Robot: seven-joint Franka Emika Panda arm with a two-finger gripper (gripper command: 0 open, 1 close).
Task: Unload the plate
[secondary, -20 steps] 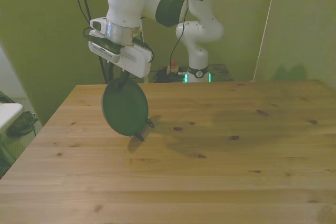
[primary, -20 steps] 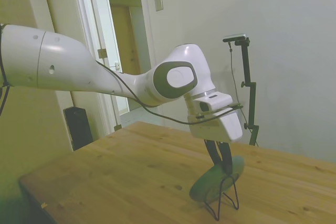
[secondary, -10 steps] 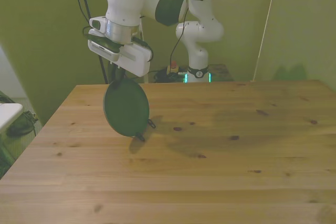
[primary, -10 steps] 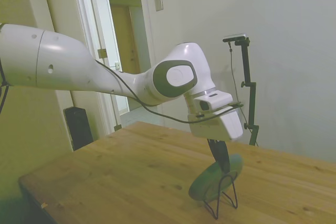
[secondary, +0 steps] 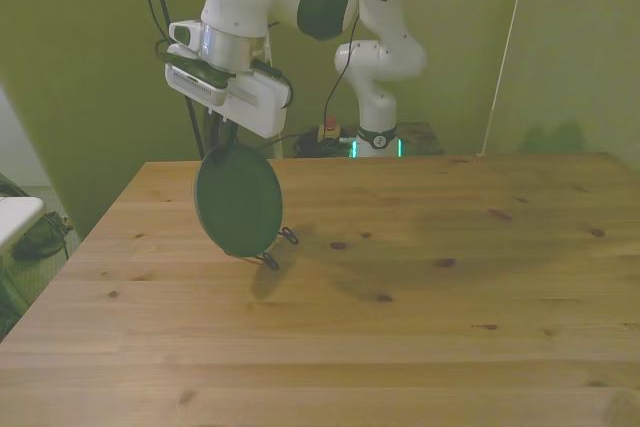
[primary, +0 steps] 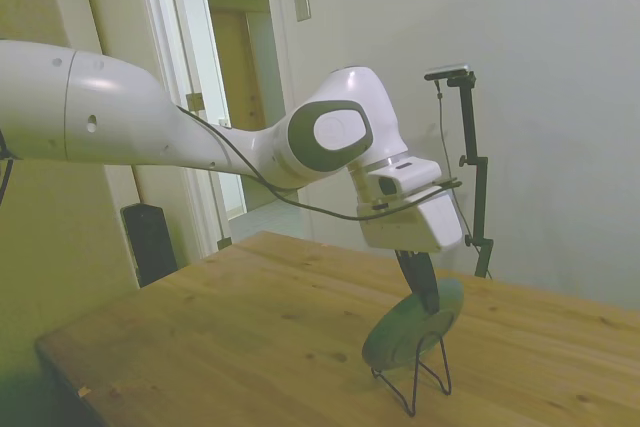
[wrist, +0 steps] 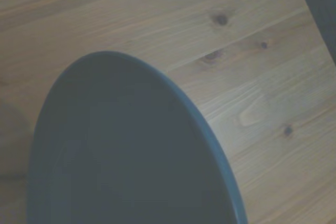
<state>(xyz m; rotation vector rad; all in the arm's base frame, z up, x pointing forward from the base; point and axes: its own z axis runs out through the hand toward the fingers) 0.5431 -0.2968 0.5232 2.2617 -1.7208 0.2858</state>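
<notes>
**Plate rising off its wire stand**

Lifted a little since a second ago, the plate (secondary: 238, 199) now sits higher on the wire stand (primary: 412, 379), and the wrist above it has risen and tipped with it. From the wrist camera, the plate's dark hollow face (wrist: 131, 150) fills the lower left of the picture, with bare table (wrist: 252, 77) boards beyond its rim. In the side view the stand's loop and feet show more clearly beneath the plate, though its lower edge looks to be inside the cradle yet; whether it touches the wire cannot be told. The gripper (primary: 428, 292) comes down onto the plate's upper rim, its dark fingers (primary: 420, 272) drawn close and pinching that rim. The plate stands on edge, tilted, near the front view's left, toward the table's far side. By the look of it the unloading is under way: the hold is made and the lift begun, with clearing the stand and setting the plate down left to do. The stand itself seems planted on the table.
</notes>
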